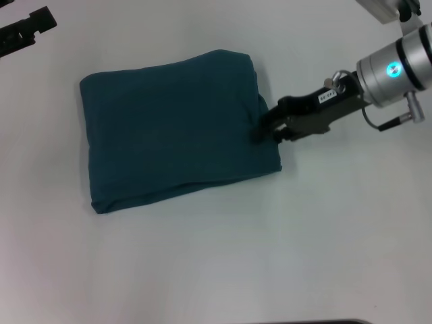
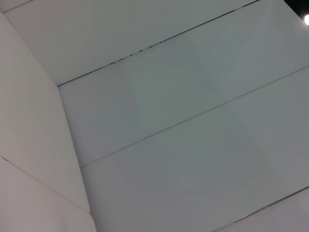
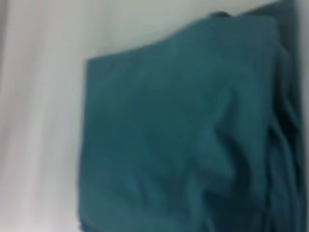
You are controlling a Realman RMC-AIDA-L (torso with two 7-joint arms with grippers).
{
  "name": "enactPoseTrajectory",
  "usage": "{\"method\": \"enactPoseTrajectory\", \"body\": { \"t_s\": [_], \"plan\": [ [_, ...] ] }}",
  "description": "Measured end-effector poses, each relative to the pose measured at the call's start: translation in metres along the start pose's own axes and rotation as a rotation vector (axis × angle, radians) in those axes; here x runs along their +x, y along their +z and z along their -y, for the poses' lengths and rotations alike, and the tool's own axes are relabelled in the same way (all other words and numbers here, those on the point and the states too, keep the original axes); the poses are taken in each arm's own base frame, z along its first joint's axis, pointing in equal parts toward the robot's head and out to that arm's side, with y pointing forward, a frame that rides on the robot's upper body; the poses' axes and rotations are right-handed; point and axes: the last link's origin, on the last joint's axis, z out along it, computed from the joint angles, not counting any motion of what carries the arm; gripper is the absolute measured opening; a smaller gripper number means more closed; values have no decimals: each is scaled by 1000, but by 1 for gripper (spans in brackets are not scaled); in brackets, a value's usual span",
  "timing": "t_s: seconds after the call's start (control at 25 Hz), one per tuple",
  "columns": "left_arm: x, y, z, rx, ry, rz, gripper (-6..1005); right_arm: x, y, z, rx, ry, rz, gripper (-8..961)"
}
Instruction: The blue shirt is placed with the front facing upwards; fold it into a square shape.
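The blue shirt [image 1: 175, 131] lies folded into a compact, roughly square bundle on the white table [image 1: 216, 270]; no lettering shows. My right gripper [image 1: 265, 131] reaches in from the right and sits at the middle of the bundle's right edge, touching the cloth. The right wrist view looks closely at the shirt [image 3: 183, 135], with layered folds along one side. My left gripper [image 1: 25, 30] is parked at the far left corner of the table, well away from the shirt.
White tabletop surrounds the bundle on all sides. The left wrist view shows only pale flat panels [image 2: 169, 121] with thin seams. A dark strip [image 1: 317, 322] lies along the near table edge.
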Motion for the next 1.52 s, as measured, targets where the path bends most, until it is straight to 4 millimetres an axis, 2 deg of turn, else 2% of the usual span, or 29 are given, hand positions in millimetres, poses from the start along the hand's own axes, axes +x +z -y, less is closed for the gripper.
{"method": "enactPoseTrajectory", "body": {
  "t_s": [0.08, 0.24, 0.56, 0.72, 0.8, 0.92, 1.04, 1.12, 1.28, 1.52],
  "plan": [
    [0, 0, 0, -2, 0, 0, 784, -4, -9, -7, -48, -16, 18, 486],
    [0, -1, -1, -3, -2, 1, 784, -11, -40, -16, -158, -87, 103, 487],
    [6, -7, -4, 10, -4, 16, 785, -14, -112, 1, -239, -111, 307, 488],
    [8, -8, -6, 15, 13, 42, 785, -6, -130, -3, -342, -256, 425, 489],
    [3, -10, -9, -2, 71, 84, 785, 2, -127, -4, -367, -401, 472, 489],
    [-17, -17, -11, -48, 274, 184, 785, 19, -108, -2, -369, -635, 564, 490],
    [-45, -28, -3, -55, 542, 209, 785, 39, -86, 1, -354, -822, 625, 559],
    [-61, -35, 3, -46, 660, 205, 785, 54, -72, 2, -341, -945, 597, 605],
    [-83, -43, 14, -16, 728, 230, 784, 81, -51, 7, -318, -1129, 488, 697],
    [-107, -44, 26, -5, 748, 346, 790, 116, -38, 16, -355, -1217, 429, 887]
  ]
}}
